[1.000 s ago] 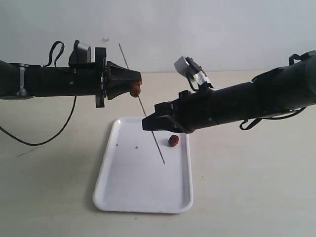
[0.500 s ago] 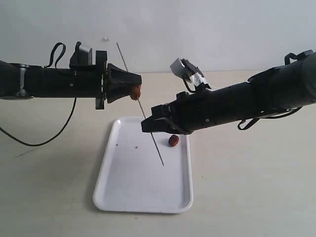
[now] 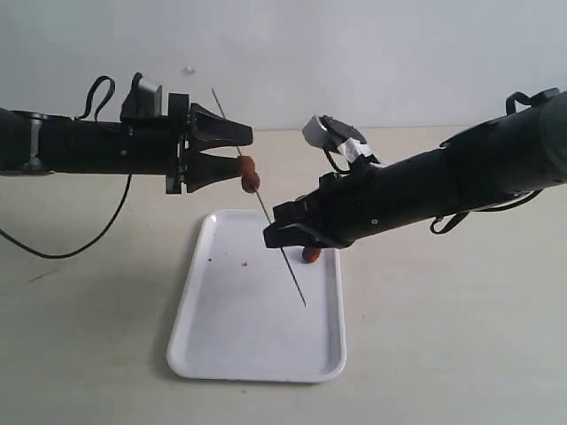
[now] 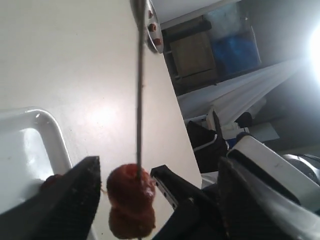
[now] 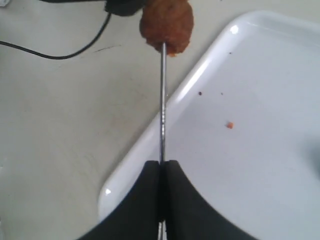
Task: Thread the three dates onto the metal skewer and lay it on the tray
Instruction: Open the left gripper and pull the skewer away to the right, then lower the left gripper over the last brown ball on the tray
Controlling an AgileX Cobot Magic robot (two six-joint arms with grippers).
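Where the thin, straight, dark grey metal skewer (image 3: pixel 266 208) slants from the upper left of the exterior view down toward its centre, two small, wrinkled, reddish-brown dates (image 3: pixel 249 173) sit threaded on it, one against the other, on the upper half of the rod. The black left gripper (image 3: pixel 242 150) reaches in from the left edge with its fingers (image 4: pixel 75 200) spread wide. In the left wrist view the pair hangs between them with a gap on either side, so it touches neither. Just below the dates the black right gripper (image 3: pixel 271 237) comes in from the right, its fingers (image 5: pixel 145 200) pressed together on the skewer — the right wrist view shows the two tips meeting around the rod, the threaded fruit at the top of that frame. The skewer's lower end lies over the right half of the flat white rectangular tray (image 3: pixel 190 305); whether it touches the surface cannot be told. A third date (image 3: pixel 311 255) rests on the tray near its right rim, toward the upper corner, half hidden behind the right gripper. A small orange crumb (image 5: pixel 229 125) and a few dark specks lie on the tray — and a black cable (image 3: pixel 71 252) loops across the pale tabletop (image 3: pixel 443 336) at the left.
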